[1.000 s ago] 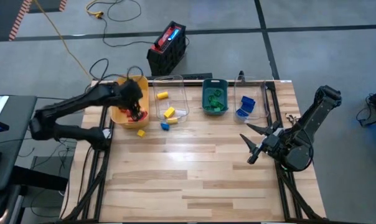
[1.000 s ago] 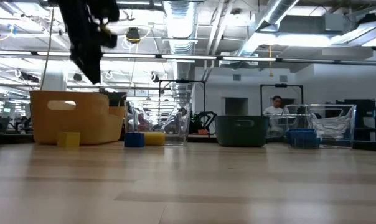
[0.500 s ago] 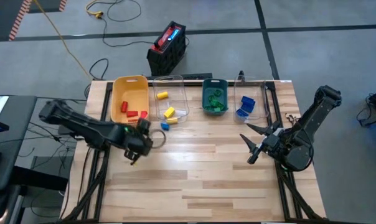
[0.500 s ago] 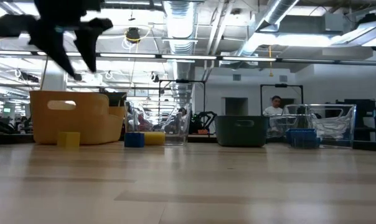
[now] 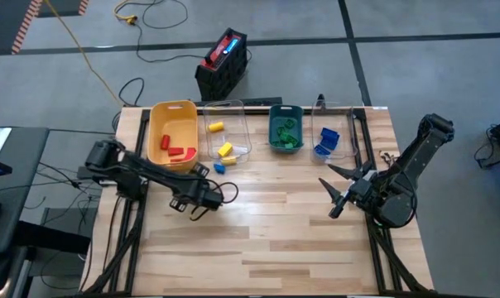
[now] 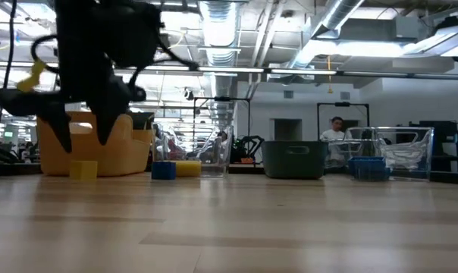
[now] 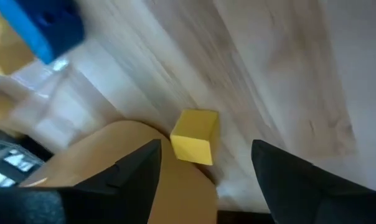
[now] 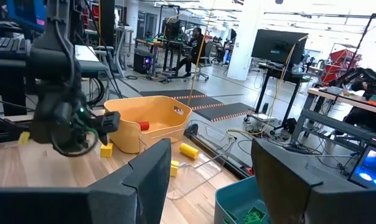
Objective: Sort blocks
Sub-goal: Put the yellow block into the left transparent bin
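Left gripper [image 5: 194, 204] now lower and nearer the table's middle than half a second ago, fingers apart, empty, small yellow plastic cube block [image 7: 195, 136] near the table's back-left corner, beside the yellow bin [image 5: 170, 132], no long axis, right gripper [image 5: 334, 191] unchanged, open near the right edge.

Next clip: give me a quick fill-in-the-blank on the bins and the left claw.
The small plastic blocks in the yellow plastic bin are all ___.
Those in the teal plastic bin are ___.
The left claw hangs over the wooden table with its jaws ___.
Missing words: red; green; open.
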Robot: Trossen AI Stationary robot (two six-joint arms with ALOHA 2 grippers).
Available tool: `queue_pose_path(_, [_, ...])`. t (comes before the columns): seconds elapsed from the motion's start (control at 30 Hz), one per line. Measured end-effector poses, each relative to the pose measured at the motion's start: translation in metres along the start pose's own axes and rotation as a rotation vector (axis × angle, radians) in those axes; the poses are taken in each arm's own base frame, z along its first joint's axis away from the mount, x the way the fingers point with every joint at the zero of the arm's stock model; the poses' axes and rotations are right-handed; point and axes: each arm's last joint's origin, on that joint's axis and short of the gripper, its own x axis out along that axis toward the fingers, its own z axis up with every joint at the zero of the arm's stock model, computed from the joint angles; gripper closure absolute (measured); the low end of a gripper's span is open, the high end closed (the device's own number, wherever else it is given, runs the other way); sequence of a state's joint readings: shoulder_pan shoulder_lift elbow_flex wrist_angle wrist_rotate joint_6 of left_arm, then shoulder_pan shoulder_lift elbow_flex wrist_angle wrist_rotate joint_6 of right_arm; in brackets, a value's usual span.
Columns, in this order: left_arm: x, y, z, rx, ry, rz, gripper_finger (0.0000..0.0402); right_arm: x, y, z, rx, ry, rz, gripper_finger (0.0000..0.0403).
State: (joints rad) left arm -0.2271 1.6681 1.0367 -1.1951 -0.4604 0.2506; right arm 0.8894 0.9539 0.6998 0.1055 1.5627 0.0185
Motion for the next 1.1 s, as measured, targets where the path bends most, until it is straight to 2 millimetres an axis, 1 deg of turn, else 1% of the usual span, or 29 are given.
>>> queue_pose_path(0.13, [0.011, 0.006, 0.003, 0.014, 0.031, -0.048, 0.0153, 0.000, 0.000, 0.000, 0.000, 0.000, 0.000, 0.0168])
queue_pose_path(0.37, [0.028, 0.011, 0.009, 0.094, 0.080, -0.096, 0.0152, 0.000, 0.000, 0.000, -0.001, 0.000, 0.006, 0.0168])
queue_pose_path(0.53, [0.036, 0.016, 0.012, 0.112, 0.084, -0.079, 0.0152, 0.000, 0.000, 0.000, -0.001, 0.000, 0.011, 0.0168])
queue_pose_path(0.8, [0.042, 0.025, 0.005, 0.066, 0.106, -0.149, 0.0152, 0.000, 0.000, 0.000, -0.002, 0.000, 0.012, 0.0168])
queue_pose_path(0.9, [0.044, 0.025, 0.005, 0.083, 0.089, -0.170, 0.0152, 0.000, 0.000, 0.000, -0.001, 0.000, 0.012, 0.0168])
queue_pose_path(1.03, [0.052, 0.024, 0.002, 0.079, 0.099, -0.191, 0.0152, 0.000, 0.000, 0.000, -0.001, 0.000, 0.016, 0.0168])
queue_pose_path(1.1, [0.056, 0.022, 0.000, 0.084, 0.113, -0.171, 0.0152, 0.000, 0.000, 0.000, -0.002, 0.000, 0.017, 0.0168])
